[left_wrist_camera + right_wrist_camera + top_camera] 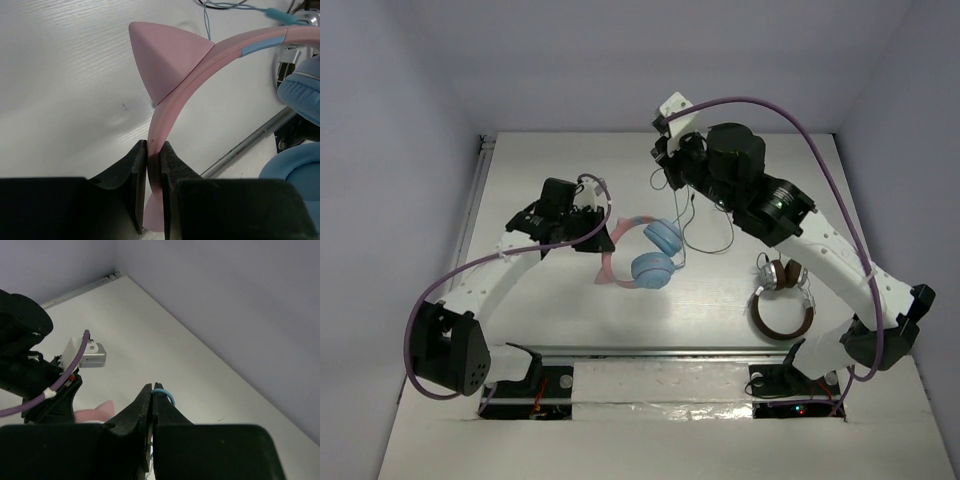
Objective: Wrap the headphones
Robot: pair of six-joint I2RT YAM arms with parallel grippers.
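The over-ear headphones with a pink headband and round light-blue earcups (652, 267) are held above the white desk (570, 300), just left of its middle. The headband arches toward 10 o'clock and the two cups sit side by side at its 4 o'clock end.

The left gripper (600, 225) reaches in from 9 o'clock. In the left wrist view its jaws (154, 150) are clamped on the pink headband, just below a pink cone-shaped cat ear (167, 60).

The right gripper (670, 180) hangs at about 1 o'clock from the earcups, raised above the desk. Its jaws (152, 388) are pressed together on a small loop of the thin light-blue cable (167, 394).

A second pair of brown-and-silver headphones (782, 300) lies well apart, at about 4 o'clock from the pink pair.
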